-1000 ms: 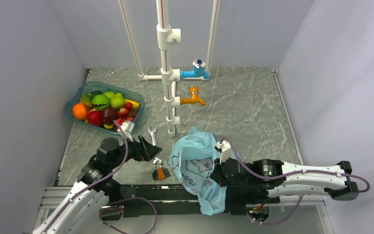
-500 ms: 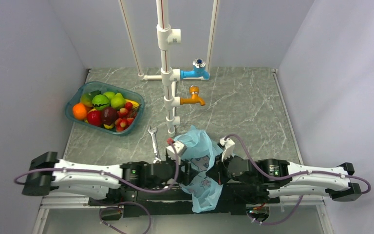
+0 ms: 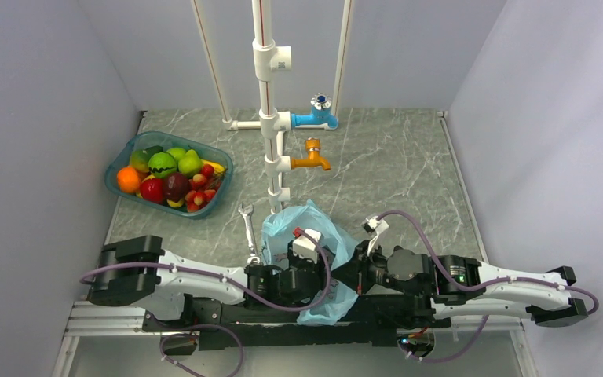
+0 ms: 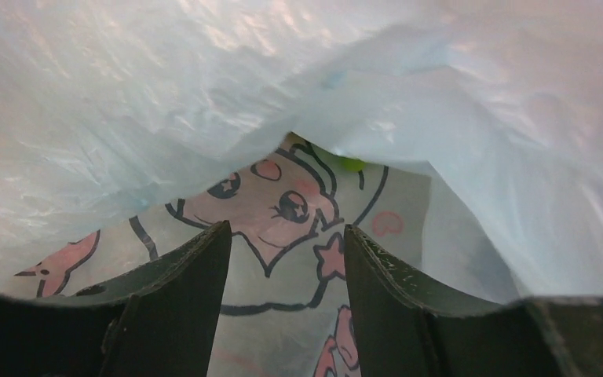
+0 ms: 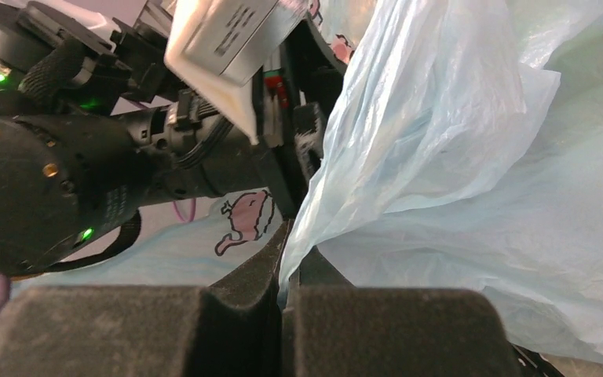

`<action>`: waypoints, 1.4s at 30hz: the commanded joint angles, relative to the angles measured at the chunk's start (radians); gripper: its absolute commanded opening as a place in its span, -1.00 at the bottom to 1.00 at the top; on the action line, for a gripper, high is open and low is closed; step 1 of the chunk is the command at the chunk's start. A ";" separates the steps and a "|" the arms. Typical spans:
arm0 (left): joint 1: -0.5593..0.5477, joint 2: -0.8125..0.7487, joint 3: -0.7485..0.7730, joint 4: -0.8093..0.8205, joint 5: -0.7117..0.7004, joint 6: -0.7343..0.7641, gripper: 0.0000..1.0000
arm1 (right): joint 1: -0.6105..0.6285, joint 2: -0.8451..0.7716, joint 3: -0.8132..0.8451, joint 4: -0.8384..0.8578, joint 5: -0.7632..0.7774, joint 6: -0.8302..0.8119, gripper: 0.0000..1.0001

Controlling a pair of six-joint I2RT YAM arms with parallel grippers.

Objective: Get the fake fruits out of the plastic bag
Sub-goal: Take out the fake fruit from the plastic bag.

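The light-blue plastic bag [image 3: 308, 226] with cartoon prints sits crumpled at the near edge of the table, between my two arms. My left gripper [image 4: 286, 239] is inside the bag's mouth. Its fingers [image 4: 196, 275] stand apart, with only printed film behind the gap. Deeper in, a small yellow-green piece of a fake fruit [image 4: 353, 163] peeks from under a fold; the other fruits in the bag are hidden. My right gripper [image 5: 286, 271] is shut on a fold of the bag's film and holds the bag's right edge [image 3: 351, 275].
A teal basket [image 3: 112, 174] of fruits stands at the back left. A wrench [image 3: 246, 220] lies left of the bag. White pipes [image 3: 264, 118] with a blue tap [image 3: 318, 116] and an orange tap [image 3: 312, 157] rise behind the bag. Walls close in both sides.
My left arm swung in from the left and pushed its gripper into the bag's mouth, its fingers narrowing. The bag was drawn up a little. The right gripper kept its grip.
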 commanded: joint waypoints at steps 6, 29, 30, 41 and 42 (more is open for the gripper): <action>0.101 0.101 -0.073 0.335 0.082 -0.029 0.13 | 0.005 -0.005 -0.015 0.027 -0.039 -0.002 -1.00; 0.303 0.045 -0.058 0.305 0.116 0.068 0.16 | 0.093 0.219 -0.225 -0.129 0.009 0.347 0.35; 0.303 0.053 -0.059 0.320 0.122 0.075 0.15 | 0.097 0.225 -0.214 -0.138 0.033 0.349 0.34; 0.289 0.089 -0.091 0.440 0.125 0.074 0.11 | 0.097 0.081 -0.035 -0.170 0.252 0.129 0.96; 0.286 0.089 -0.093 0.441 0.121 0.071 0.11 | 0.099 0.052 -0.034 -0.129 0.256 0.087 0.97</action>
